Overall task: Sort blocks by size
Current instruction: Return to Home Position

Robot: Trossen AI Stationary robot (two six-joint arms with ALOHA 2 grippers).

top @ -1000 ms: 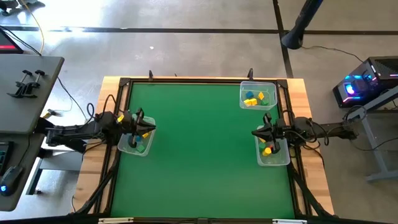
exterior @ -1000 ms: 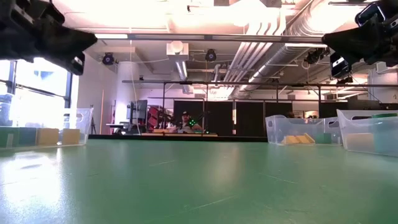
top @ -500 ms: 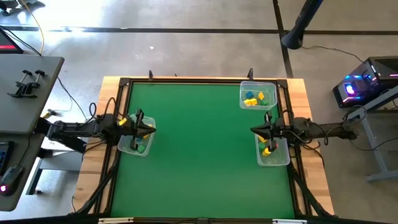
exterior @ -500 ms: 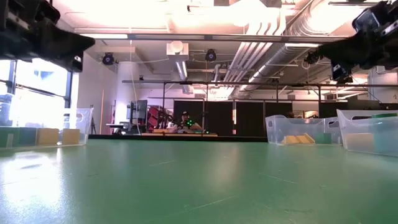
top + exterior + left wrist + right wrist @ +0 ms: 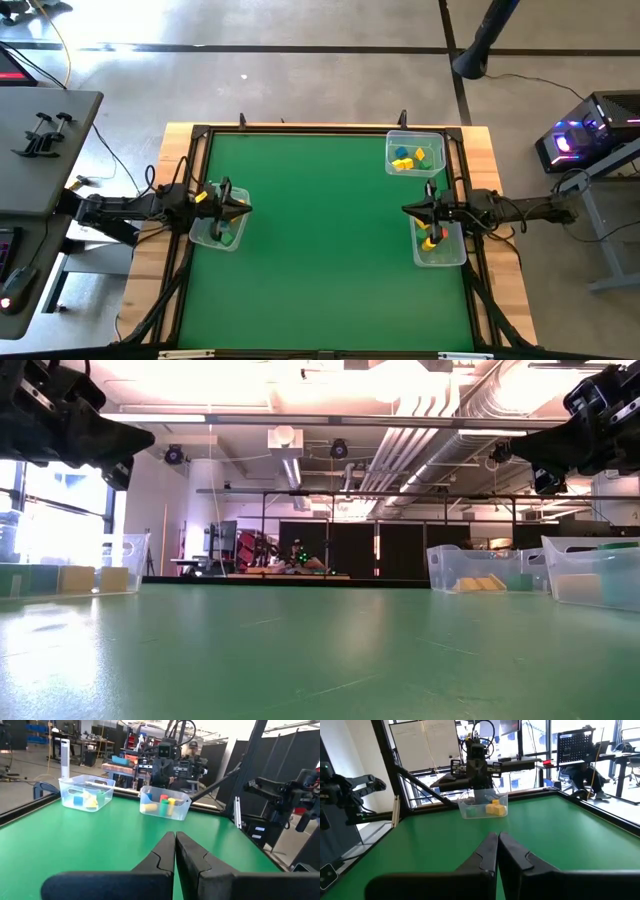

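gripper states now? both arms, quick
Left gripper: shut, empty, by the left bin.
Right gripper: shut, empty, by the near-right bin.

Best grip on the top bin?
Top bin: probably pinch the rim of the wall facing the open mat, coming straight down, one finger inside, one outside. It's open-topped and thin-walled; its far and outer walls sit near the table frame.

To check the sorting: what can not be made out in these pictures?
High view: the left tool covers part of the left bin; the right tool and its arm cover part of the lower right bin.
High view: the blocks are too small to compare sizes.
Low view: the top edge cuts both tools.
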